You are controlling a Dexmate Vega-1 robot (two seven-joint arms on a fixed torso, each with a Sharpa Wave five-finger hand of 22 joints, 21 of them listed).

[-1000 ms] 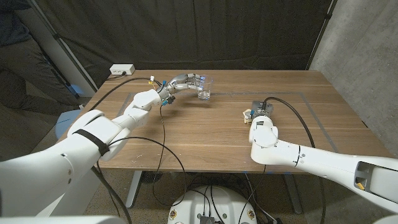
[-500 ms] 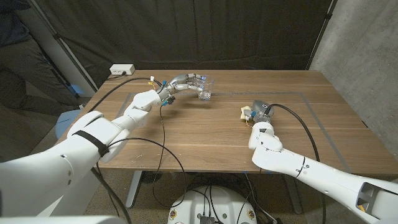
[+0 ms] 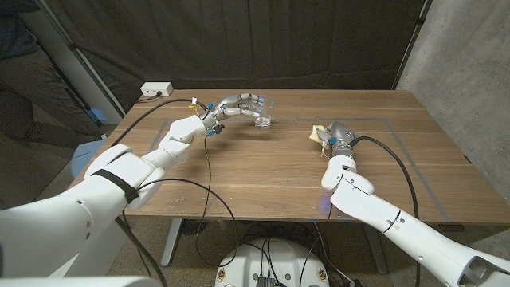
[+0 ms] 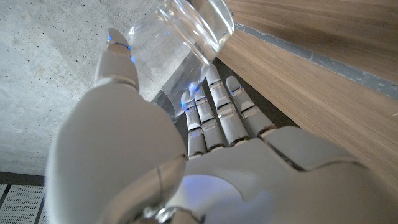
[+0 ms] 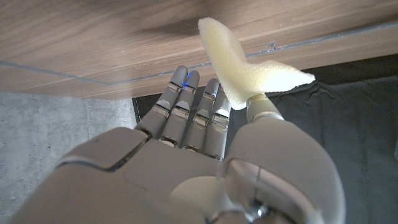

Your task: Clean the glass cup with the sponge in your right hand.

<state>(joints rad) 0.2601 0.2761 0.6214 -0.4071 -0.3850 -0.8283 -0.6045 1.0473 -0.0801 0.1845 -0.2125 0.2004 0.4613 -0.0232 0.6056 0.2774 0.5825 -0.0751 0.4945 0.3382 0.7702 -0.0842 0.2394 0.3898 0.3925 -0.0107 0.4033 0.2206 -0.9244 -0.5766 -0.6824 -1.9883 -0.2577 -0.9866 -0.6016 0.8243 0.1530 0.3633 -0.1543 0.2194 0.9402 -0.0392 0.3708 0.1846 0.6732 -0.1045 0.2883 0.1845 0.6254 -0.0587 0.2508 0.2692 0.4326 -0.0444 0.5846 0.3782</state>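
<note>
Held in the left hand (image 3: 237, 104), a clear glass cup (image 3: 262, 114) is seen at the far side of the wooden table (image 3: 263, 171), gripped between thumb and fingers and tipped so its mouth faces partly sideways. Pinched in the right hand (image 3: 335, 137), well apart from the cup and toward the table's middle right, is a pale yellow sponge (image 3: 318, 133), bent where it is squeezed. For the wiping to go well, the sponge is best brought across to the cup's open mouth, the free end pushed inside and rubbed around the wall, while the cup is kept firmly braced so it is not knocked loose; a light touch is advised, since glass slips easily. From the left wrist camera, the cup (image 4: 177, 37) is shown wrapped by the thumb on one side and fingers (image 4: 214, 109) on the other, a grip only guessed at from the head camera. From the right wrist camera, the sponge (image 5: 245, 71) is shown folded, clamped between thumb and fingers above the wood.
</note>
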